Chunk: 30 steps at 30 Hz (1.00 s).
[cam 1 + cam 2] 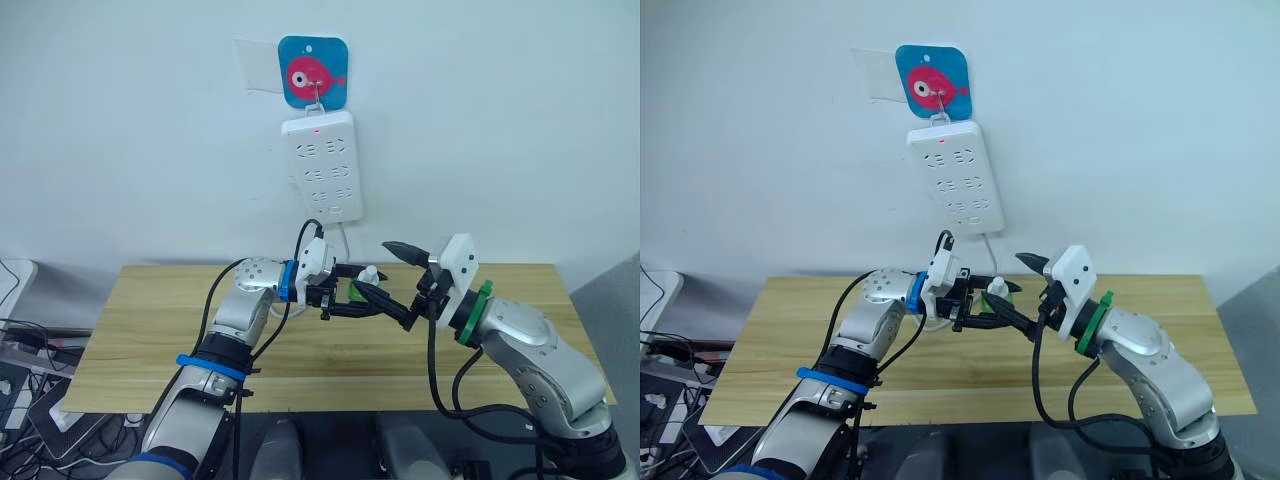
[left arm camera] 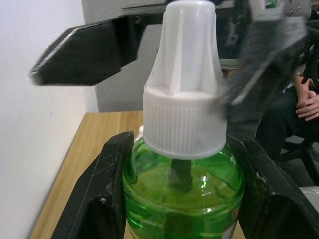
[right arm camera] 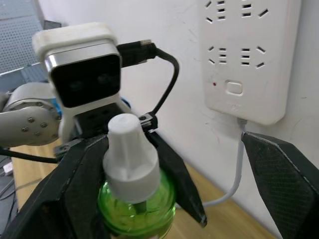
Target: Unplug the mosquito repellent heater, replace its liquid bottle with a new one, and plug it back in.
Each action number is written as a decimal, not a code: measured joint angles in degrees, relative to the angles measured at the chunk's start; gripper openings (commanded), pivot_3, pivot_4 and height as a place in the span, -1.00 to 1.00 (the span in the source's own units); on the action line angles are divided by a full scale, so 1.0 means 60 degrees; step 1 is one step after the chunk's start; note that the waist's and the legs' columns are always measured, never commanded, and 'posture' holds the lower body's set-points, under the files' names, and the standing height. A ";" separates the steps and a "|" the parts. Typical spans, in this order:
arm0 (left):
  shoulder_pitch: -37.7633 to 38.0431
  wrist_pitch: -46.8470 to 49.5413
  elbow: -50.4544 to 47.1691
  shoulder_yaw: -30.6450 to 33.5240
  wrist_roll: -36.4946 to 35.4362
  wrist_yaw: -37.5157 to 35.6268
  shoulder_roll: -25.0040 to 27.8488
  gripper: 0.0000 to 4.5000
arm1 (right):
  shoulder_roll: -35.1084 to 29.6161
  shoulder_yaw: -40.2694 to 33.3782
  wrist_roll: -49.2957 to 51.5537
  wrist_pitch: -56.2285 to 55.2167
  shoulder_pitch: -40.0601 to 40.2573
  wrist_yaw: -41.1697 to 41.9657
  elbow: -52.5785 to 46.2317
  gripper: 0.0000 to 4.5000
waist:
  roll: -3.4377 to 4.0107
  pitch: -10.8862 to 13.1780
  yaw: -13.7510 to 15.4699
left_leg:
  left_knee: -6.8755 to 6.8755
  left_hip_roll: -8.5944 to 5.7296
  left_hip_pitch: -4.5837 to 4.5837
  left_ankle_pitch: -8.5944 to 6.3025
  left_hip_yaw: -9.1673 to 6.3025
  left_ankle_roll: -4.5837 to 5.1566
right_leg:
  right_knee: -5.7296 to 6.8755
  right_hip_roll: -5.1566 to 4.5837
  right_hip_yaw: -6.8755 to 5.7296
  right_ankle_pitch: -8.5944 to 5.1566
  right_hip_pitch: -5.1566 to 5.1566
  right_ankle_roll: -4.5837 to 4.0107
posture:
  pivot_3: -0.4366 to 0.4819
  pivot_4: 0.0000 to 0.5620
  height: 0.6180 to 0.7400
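Item: liquid bottle (image 2: 182,194), green translucent body holding green liquid with a dark wick visible inside, closed by a ribbed white cap (image 2: 185,99) tapering to a narrow top. Position: held in the air above the wooden bench (image 1: 150,340), upright, long axis vertical, cap uppermost. Holder: left gripper (image 2: 182,199), clenched on the bottle's green body with one black finger on each side. Second party: right gripper (image 3: 199,184), spread wide, one finger close beside the bottle and cap, the other standing well apart near the wall; it grasps nothing. The head views place the two grippers meeting over the middle of the bench, the bottle (image 1: 368,275) between them, the right arm reaching in from the robot's right. Governing relation: the cap lies between the right gripper's fingers and above the left gripper's hold, so the right arm is judged the nearer for gripping and twisting the cap (probably to uncap the new bottle). Fixture: white multi-socket power strip (image 1: 322,165) hung on the wall above the bench beneath a blue fish sticker (image 1: 312,72), a small red light lit, cord trailing down. Mosquito repellent heater: location cannot be told. A person's hand (image 2: 310,104) sits in the background.
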 measured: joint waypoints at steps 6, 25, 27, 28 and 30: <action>0.0022 0.0007 0.0000 -0.0007 0.0040 0.0040 0.0003 0.01 | -0.0376 -0.0258 0.0042 -0.0159 0.0492 0.0127 -0.0296 0.98 | 0.0000 0.0000 0.0013 | 0.0003 -0.0002 0.0000 0.0000 0.0001 0.0000 | 0.0000 -0.0003 0.0000 0.0000 0.0001 0.0000 | -0.19 -0.34 1.00; 0.0022 -0.0007 -0.0011 0.0000 0.0031 -0.0037 -0.0025 0.01 | -0.0588 -0.0582 0.0925 0.0584 0.0420 0.0430 -0.0934 0.98 | 0.0000 -0.0001 -0.0025 | 0.0005 0.0003 0.0003 0.0000 0.0001 0.0000 | 0.0005 0.0007 0.0003 0.0001 0.0002 0.0001 | -0.23 -0.34 1.00; 0.0022 -0.0006 -0.0011 0.0001 0.0031 -0.0037 -0.0004 0.01 | -0.0261 -0.0580 0.1187 0.0783 0.0331 0.0247 -0.0933 0.98 | 0.0000 -0.0001 -0.0014 | 0.0002 0.0004 0.0000 0.0000 -0.0001 0.0000 | 0.0002 0.0006 0.0001 0.0000 0.0001 0.0000 | -0.23 -0.34 1.00; 0.0022 -0.0006 -0.0011 0.0001 0.0031 -0.0037 -0.0002 0.01 | -0.0155 -0.0584 0.1305 0.0899 0.0288 0.0177 -0.0933 0.98 | 0.0000 0.0000 -0.0011 | 0.0002 0.0004 0.0000 0.0000 -0.0001 0.0000 | 0.0001 0.0005 0.0001 0.0000 0.0001 0.0000 | -0.20 -0.31 1.00; 0.0022 -0.0006 -0.0011 0.0001 0.0031 -0.0036 0.0000 0.01 | -0.0006 -0.0578 0.1558 0.1061 0.0283 0.0040 -0.0967 0.98 | 0.0000 0.0000 -0.0003 | 0.0002 0.0003 -0.0001 0.0000 0.0000 0.0000 | 0.0000 0.0002 0.0002 0.0000 0.0001 0.0000 | -0.20 -0.30 1.00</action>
